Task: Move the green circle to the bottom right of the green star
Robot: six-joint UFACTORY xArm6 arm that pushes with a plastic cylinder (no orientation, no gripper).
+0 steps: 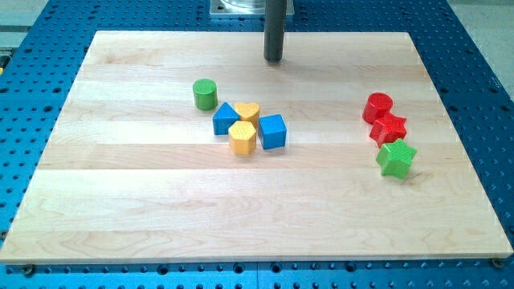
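The green circle stands on the wooden board, left of the middle. The green star lies far off at the view's right, just below the red blocks. My tip is near the view's top centre, above and to the right of the green circle, touching no block.
A cluster sits just right of the green circle: a blue triangle, a yellow heart, a yellow hexagon and a blue cube. A red circle and a red star stand above the green star.
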